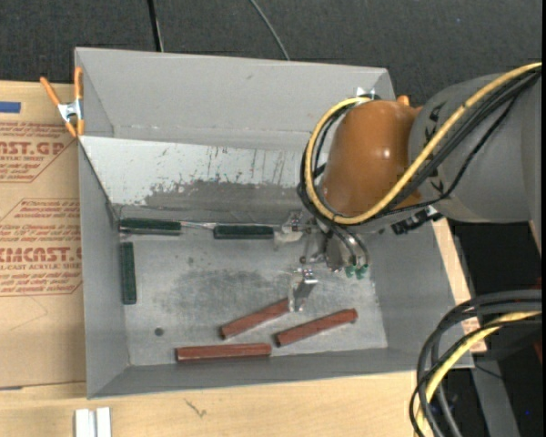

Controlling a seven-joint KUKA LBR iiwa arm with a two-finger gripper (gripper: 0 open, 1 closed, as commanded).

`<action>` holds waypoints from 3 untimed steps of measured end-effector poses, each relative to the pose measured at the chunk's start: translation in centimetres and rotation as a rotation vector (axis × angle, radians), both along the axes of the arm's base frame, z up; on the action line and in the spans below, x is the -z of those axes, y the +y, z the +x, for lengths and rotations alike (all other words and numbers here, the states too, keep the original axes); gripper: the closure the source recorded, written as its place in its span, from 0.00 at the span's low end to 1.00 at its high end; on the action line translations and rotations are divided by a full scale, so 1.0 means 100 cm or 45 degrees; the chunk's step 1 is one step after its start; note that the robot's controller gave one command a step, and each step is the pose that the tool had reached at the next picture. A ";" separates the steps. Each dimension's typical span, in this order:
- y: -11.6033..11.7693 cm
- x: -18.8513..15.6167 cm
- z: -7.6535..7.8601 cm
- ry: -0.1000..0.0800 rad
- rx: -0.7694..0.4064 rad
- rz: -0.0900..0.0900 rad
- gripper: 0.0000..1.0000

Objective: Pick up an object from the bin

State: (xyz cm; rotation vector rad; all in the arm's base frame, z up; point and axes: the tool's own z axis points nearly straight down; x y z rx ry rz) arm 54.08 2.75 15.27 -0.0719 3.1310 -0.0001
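Middle brown stick: lying flat, long axis from lower left to upper right.
Jaws: over its upper right end; open or closed, cannot tell.

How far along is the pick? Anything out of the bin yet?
Done: the end effector is low inside the bin, at the right end of the upper red bar. In hand: nothing looks lifted; that bar, the right red bar and the bottom red bar all lie flat on the floor. Left: grasp a bar, probably the upper one, and raise it clear.
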 end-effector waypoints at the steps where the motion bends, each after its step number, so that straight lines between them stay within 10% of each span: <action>1: -0.031 0.070 -0.022 0.011 -0.028 0.002 1.00; 2: -0.031 0.070 -0.022 0.011 -0.028 0.002 1.00; 3: -0.036 -0.136 -0.015 0.002 0.021 -0.001 1.00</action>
